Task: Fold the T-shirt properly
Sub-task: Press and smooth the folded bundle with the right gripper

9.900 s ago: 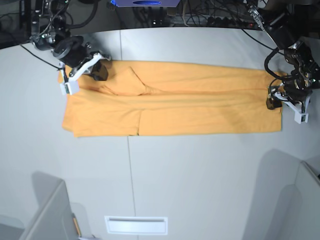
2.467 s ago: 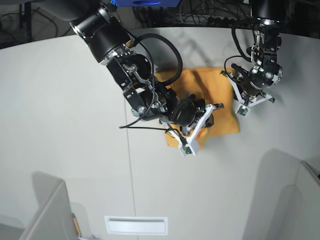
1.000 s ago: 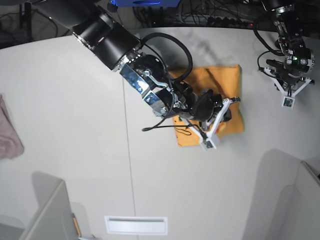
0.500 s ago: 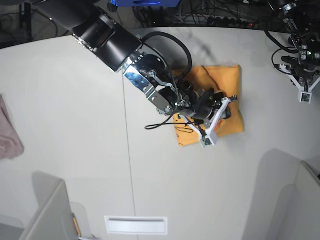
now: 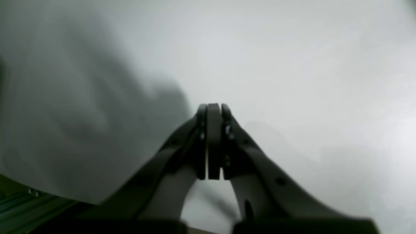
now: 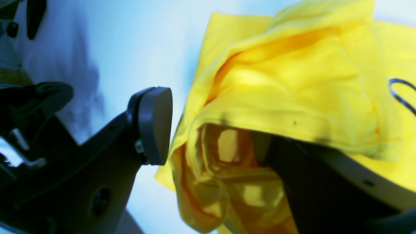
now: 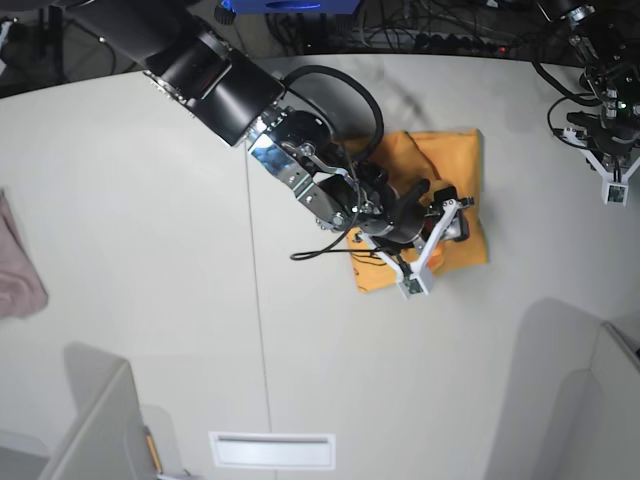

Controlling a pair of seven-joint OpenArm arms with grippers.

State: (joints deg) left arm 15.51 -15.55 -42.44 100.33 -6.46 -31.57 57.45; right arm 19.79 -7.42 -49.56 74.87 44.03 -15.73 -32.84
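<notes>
Fingers (image 6: 152,125) of the right arm spread apart around a bunched T-shirt (image 6: 292,97) fold, not clamping it; left fingers (image 5: 213,139) pressed together, empty, over bare counter (image 7: 150,280) well beside the T-shirt

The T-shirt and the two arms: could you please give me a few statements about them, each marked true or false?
1. The T-shirt lies folded into a compact bundle on the table. True.
2. The left gripper has its fingers spread wide. False: the fingers are pressed together over bare table.
3. The right gripper is over the T-shirt, with its fingers apart. True.
4. The left gripper rests on the T-shirt. False: it is off toward the table's edge, away from the cloth.
5. A pinkish cloth lies at the edge of the base view, far from the T-shirt. True.
</notes>
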